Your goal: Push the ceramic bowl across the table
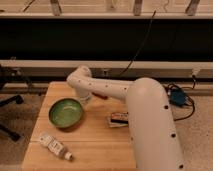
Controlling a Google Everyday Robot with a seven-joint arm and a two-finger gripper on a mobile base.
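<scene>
The green ceramic bowl sits on the left half of the light wooden table, upright and empty. My white arm reaches from the lower right across the table. My gripper is at the bowl's upper right rim, close to it or touching it, mostly hidden by the arm's wrist.
A small white bottle lies on its side near the table's front left. A small flat packet lies right of the bowl, next to my arm. A dark wall and a rail run behind the table. A chair base stands to the left.
</scene>
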